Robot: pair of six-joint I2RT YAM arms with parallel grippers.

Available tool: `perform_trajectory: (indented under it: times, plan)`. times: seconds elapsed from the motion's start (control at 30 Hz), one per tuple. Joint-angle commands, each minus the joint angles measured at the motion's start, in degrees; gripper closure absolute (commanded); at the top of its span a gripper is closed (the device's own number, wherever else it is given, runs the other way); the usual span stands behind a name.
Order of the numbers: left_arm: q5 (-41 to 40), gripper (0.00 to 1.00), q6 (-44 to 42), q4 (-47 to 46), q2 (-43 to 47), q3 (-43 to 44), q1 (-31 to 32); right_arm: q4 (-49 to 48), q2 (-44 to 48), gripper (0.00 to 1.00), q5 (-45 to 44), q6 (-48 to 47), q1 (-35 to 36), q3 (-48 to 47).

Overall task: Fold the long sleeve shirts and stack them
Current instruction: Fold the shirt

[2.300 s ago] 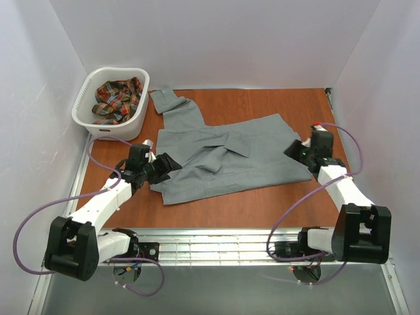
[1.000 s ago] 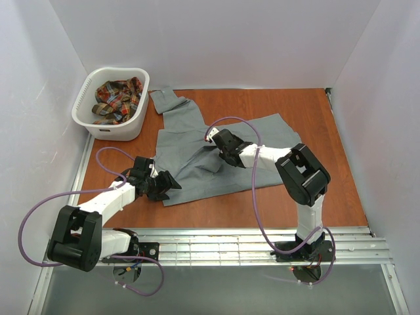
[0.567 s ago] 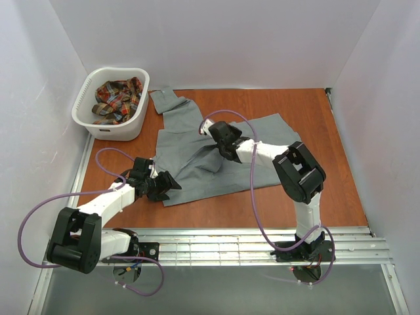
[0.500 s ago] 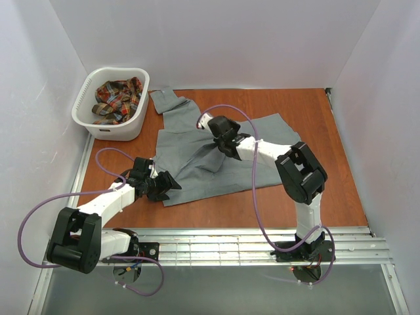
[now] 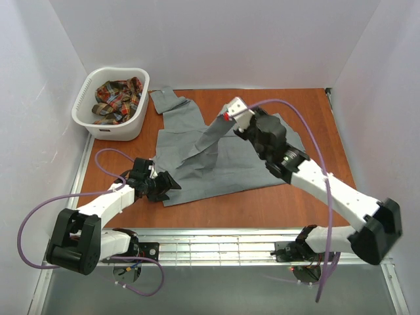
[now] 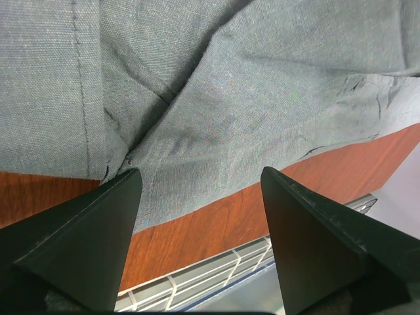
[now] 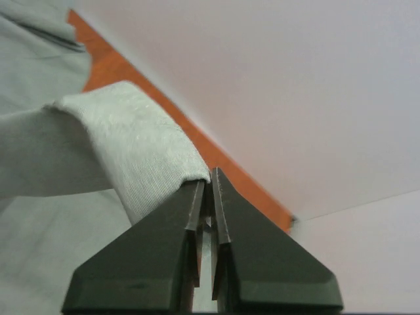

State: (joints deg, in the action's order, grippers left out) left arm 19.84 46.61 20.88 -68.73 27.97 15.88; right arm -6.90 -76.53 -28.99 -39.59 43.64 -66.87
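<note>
Right hand pinches a raised fold of the grey shirt spread mid bench, cloth trailing toward the near left corner, where the spread-open left hand hovers over its hem; plaid shirt sits in the far-left basket.

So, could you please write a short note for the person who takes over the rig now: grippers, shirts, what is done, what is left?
Left gripper: open, at the near-left edge of the grey shirt, holding nothing.
Right gripper: shut on a fold of the grey shirt, lifted above the table.
Grey shirt: mostly flat on the table, fold not finished.
Plaid shirt: crumpled in the white basket.
Done: no finished fold, no stack.
Left: fold the grey shirt, take out and fold the plaid one, stack both.
</note>
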Motion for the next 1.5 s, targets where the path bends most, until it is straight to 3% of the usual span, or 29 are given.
perform_trajectory:
  times: [0.0, 0.13, 0.2, 0.27, 0.4, 0.5, 0.6, 0.83, 0.97, 1.07, 1.2, 1.27, 1.37, 1.47]
  plan:
    - [-2.52, 0.30, 1.02, 1.53, 1.75, -1.77, 0.12, -0.05, 7.08, 0.94, 5.17, 12.21, 0.13, 12.08]
    - [-3.48, 0.30, 2.08, 1.35, 3.69, -2.48, 0.03, 4.60, 17.70, 0.92, 6.76, 25.13, 0.13, 23.44]
    - [-3.92, 0.30, 2.17, 1.44, 4.83, -2.65, 0.03, 11.79, 20.27, 0.92, 6.84, 30.16, 0.05, 26.51]
    - [-4.63, 0.30, 2.26, 1.70, 5.71, -2.74, 0.03, 16.19, 24.13, 0.99, 8.77, 37.03, 0.05, 26.88]
    - [-6.04, 0.30, 2.17, 2.14, 6.59, -2.92, 0.03, 27.34, 29.15, 0.99, 11.85, 44.33, -0.13, 23.38]
    - [-6.04, 0.30, 2.43, 1.88, 6.24, -3.01, 0.03, 30.09, 28.55, 0.99, 12.82, 46.01, -0.83, 19.07]
    - [-5.86, 0.30, 2.43, 1.79, 6.06, -2.83, 0.03, 33.43, 22.95, 0.99, 12.99, 50.72, -2.94, 15.11]
    - [-6.57, 0.30, 3.05, 1.70, 7.03, -3.53, 0.03, 29.32, 9.84, 0.99, 28.55, 65.07, -11.63, 5.45]
    - [-5.86, 0.30, 3.66, 0.83, 6.24, -3.62, 0.03, 26.59, -0.44, 0.99, 33.29, 66.40, -13.31, -9.29]
    - [-5.69, 0.30, 3.75, 0.74, 5.98, -3.36, 0.03, 25.36, -10.28, 0.99, 38.56, 67.97, -13.75, -29.81]
    - [-5.69, 0.30, 3.66, 0.74, 6.15, -3.27, -0.06, 21.51, -22.23, 0.99, 52.24, 71.49, -13.93, -45.07]
    - [-5.60, 0.30, 3.84, 0.91, 6.41, -3.36, -0.06, 15.37, -20.52, 0.99, 55.52, 75.96, -13.93, -41.96]
    - [-5.60, 0.30, 4.02, 0.91, 7.03, -3.44, 0.03, 0.33, -13.77, 0.99, 57.73, 82.12, -14.63, -25.89]
    - [-5.69, 0.30, 4.01, 0.91, 7.03, -3.53, 0.03, -0.57, -8.47, 0.99, 57.82, 82.05, -16.47, -13.32]
